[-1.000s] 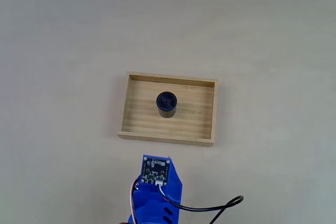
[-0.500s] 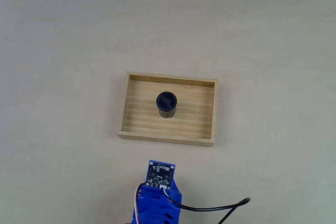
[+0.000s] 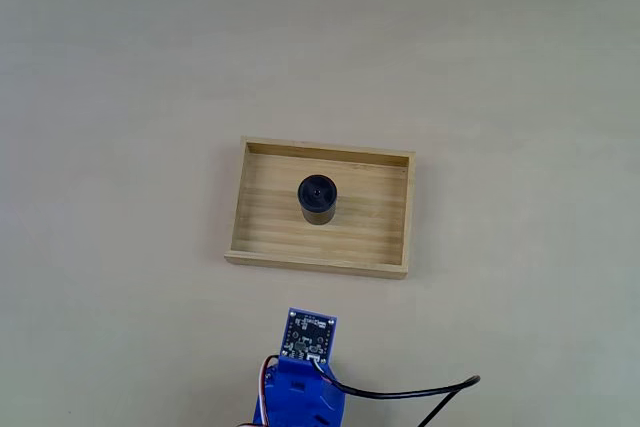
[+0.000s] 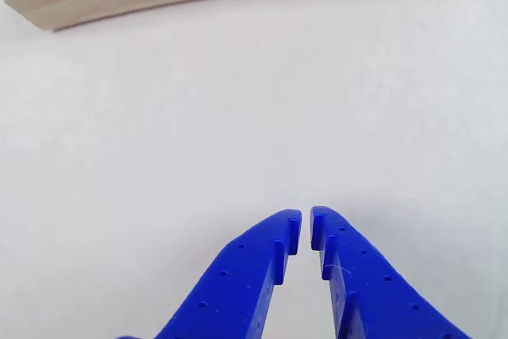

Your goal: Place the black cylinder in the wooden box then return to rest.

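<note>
Black cylinder (image 3: pixel 317 197) stands in wooden box (image 3: pixel 385 217); hand (image 4: pixel 305 224) (fingers together) nearby.

The blue arm (image 3: pixel 300 392) sits low at the fixed view's bottom edge. Its tool (image 4: pixel 306 221) is empty, with the fingertips nearly touching.

I am looking at what seems to be a small hobby or lab test spot, because a plain pale table (image 3: pixel 120 67) is filling the fixed view with no room or walls showing. A blue plastic robot arm (image 3: pixel 300 402) is sitting at the bottom edge with a bare little circuit board (image 3: pixel 311 335) and loose wires (image 3: pixel 420 392) hanging off it, which is looking home-built. I am not seeing anything else that tells me if this is a home, a school or an office.
</note>
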`<state>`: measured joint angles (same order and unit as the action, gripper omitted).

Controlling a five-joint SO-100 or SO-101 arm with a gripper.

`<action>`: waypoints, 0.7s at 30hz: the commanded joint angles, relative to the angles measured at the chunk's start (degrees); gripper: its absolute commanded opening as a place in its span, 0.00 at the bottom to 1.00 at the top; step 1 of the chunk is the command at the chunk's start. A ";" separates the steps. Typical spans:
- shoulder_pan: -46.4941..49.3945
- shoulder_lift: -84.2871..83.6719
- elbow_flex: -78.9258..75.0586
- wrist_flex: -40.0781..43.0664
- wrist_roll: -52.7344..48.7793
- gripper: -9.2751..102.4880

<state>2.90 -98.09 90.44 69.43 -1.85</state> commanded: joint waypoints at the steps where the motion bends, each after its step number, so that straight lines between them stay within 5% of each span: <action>1: -1.05 -0.70 1.76 4.31 -0.35 0.08; 21: -2.29 -0.70 1.85 8.53 -0.79 0.08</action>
<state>1.14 -98.17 90.44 77.78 -1.85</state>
